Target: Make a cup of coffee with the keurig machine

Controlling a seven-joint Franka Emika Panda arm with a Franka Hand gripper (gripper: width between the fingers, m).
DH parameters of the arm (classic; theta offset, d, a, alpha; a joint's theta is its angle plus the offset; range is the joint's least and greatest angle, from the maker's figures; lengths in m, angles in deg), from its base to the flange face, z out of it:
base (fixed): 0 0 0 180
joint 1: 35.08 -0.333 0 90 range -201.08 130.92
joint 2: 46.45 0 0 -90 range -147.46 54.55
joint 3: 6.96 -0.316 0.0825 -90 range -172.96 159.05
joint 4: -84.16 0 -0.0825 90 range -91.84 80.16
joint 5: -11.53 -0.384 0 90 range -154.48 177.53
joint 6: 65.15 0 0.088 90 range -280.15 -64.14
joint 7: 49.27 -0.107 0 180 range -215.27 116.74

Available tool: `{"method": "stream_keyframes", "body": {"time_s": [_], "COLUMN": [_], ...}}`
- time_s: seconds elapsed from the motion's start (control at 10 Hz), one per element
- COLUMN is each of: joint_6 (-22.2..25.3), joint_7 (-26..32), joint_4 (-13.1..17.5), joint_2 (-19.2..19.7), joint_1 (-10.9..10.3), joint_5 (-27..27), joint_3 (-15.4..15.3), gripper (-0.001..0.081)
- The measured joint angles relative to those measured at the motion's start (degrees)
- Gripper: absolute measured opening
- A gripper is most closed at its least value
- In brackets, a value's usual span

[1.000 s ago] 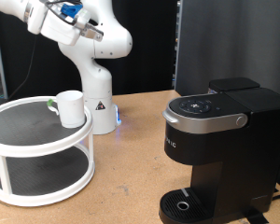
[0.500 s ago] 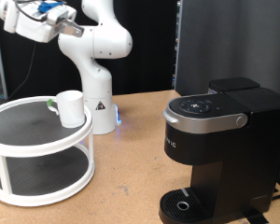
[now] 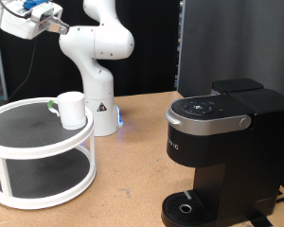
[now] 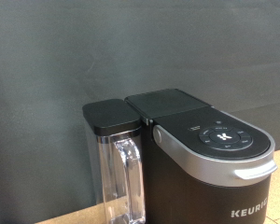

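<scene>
The white cup point(image 3: 73, 110) stands upright on the top tier of a round white two-tier stand point(image 3: 19, 151), at the exterior view's left. The black keurig machine point(image 3: 222, 151) stands at the exterior view's right with its lid down, silver-grey handle point(image 3: 218, 123) to the front, and nothing on its round drip tray point(image 3: 185, 206). My gripper point(image 3: 59, 26) is high at the exterior view's top left, well above the cup and far from the machine, pointing towards the machine. It holds nothing that shows. The wrist view shows the machine point(image 4: 205, 159) from a distance, with no fingers in it.
The robot's white base point(image 3: 99, 85) stands on the wooden table behind the stand. A dark curtain hangs behind the machine. A clear water tank with a black lid point(image 4: 117, 159) sits at the machine's side. Bare tabletop point(image 3: 133, 170) lies between stand and machine.
The arm has swung its hand towards the exterior view's left and slightly up, away from the machine. Cup, stand and machine have not moved.
</scene>
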Motion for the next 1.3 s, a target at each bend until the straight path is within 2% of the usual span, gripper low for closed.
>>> {"method": "stream_keyframes", "body": {"time_s": [0.2,0.4,0.8,1.0,1.3], "joint_6": [1.73,4.73,9.64,10.54,8.50], "joint_7": [2.36,5.40,7.55,7.53,8.75], "joint_4": [0.13,1.04,5.18,6.71,5.14], "joint_2": [0.48,1.43,4.76,6.52,6.51], "joint_1": [0.00,0.02,-0.03,-0.12,-0.11], "joint_5": [1.45,4.50,6.98,7.25,7.27], "joint_3": [1.61,4.96,10.54,11.10,11.06], "gripper": [0.0005,0.0005,0.0005,0.0005,0.0005]}}
